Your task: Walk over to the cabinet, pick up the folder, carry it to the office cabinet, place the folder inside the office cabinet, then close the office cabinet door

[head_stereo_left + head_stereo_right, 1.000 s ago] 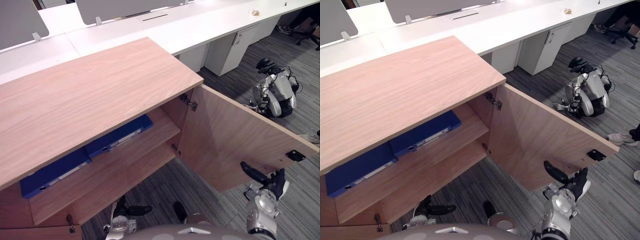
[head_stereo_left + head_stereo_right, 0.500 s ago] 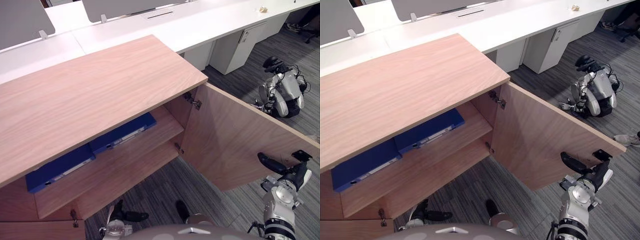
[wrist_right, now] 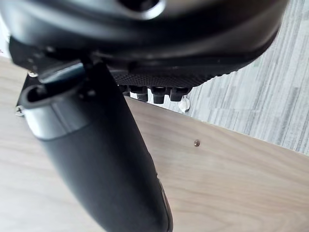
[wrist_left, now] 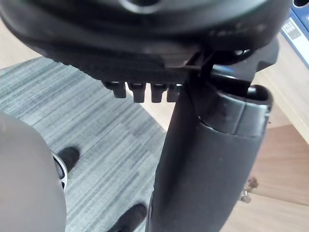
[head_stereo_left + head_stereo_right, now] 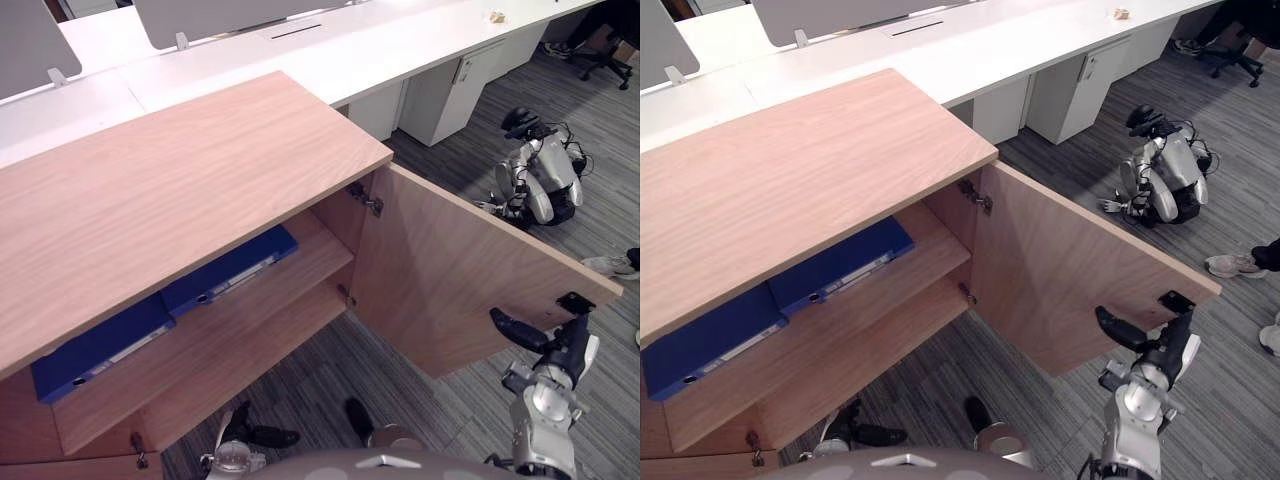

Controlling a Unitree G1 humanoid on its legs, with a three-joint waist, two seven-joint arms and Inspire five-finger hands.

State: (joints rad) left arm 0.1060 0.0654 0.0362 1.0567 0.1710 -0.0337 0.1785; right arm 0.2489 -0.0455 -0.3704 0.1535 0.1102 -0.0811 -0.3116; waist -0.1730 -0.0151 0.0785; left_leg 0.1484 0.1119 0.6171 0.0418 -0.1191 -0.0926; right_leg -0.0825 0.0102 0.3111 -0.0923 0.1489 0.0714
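The wooden office cabinet [image 5: 180,180] stands with its right door [image 5: 450,285] swung wide open. Two blue folders lie flat on its upper shelf, one at the right [image 5: 232,270] and one further left [image 5: 95,345]. My right hand [image 5: 558,345] is open and raised by the door's inner face, near its free edge and the black latch [image 5: 575,300]. Its thumb [image 3: 96,159] stretches across the wood; I cannot tell whether it touches. Low in front of the cabinet hangs my left hand [image 5: 250,432], open and holding nothing.
Long white desks [image 5: 300,55] run behind the cabinet, with a white pedestal [image 5: 440,95] under them. Another robot [image 5: 535,175] lies on the grey carpet at the right. A person's shoe [image 5: 608,265] shows beyond the door, and an office chair [image 5: 600,50] far right.
My right hand has risen and shifted out toward the door's free edge. The camera has swayed. The door, the folders and the left hand have kept their places.
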